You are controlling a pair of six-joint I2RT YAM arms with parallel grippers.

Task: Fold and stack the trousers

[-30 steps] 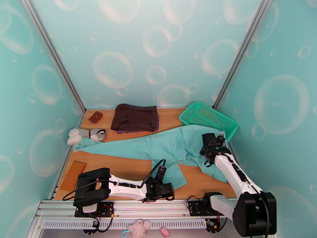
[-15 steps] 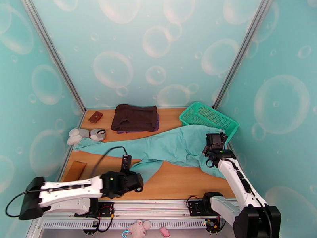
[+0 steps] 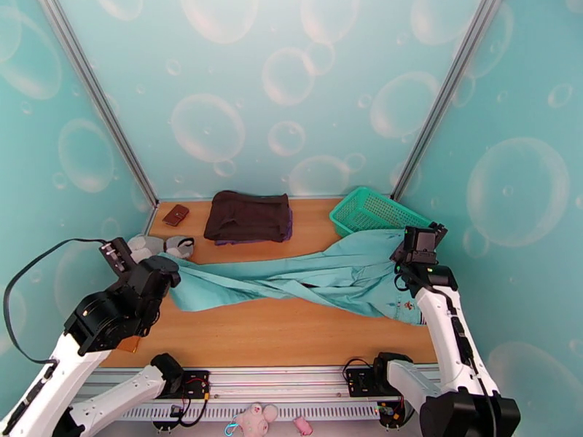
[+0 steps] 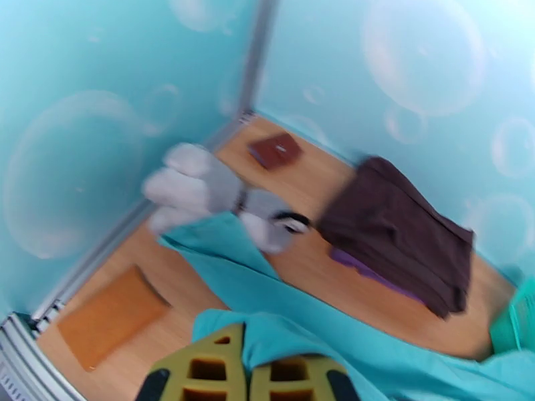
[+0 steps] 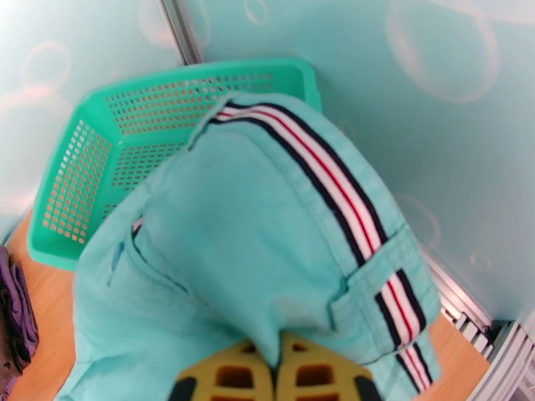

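Note:
The light teal trousers (image 3: 306,274) stretch across the table from left to right, partly lifted and twisted in the middle. My left gripper (image 3: 166,274) is shut on a trouser leg end (image 4: 281,332) at the left, its yellow fingers (image 4: 197,369) pinching the cloth above the table. My right gripper (image 3: 407,258) is shut on the waist end near the right wall. The striped white, dark and red waistband (image 5: 321,175) drapes over its yellow fingers (image 5: 314,377), raised in front of the basket.
A dark brown folded garment (image 3: 248,216) lies at the back middle, and a green mesh basket (image 3: 368,211) stands at the back right. A small brown wallet (image 3: 175,214) and a grey-white plush toy (image 3: 157,247) sit at the back left. An orange pad (image 4: 110,315) lies by the left rail.
My left arm has swung from the front middle to the far left and upward, dragging the trouser leg with it. My right gripper has lifted the waist end back and right, toward the basket.

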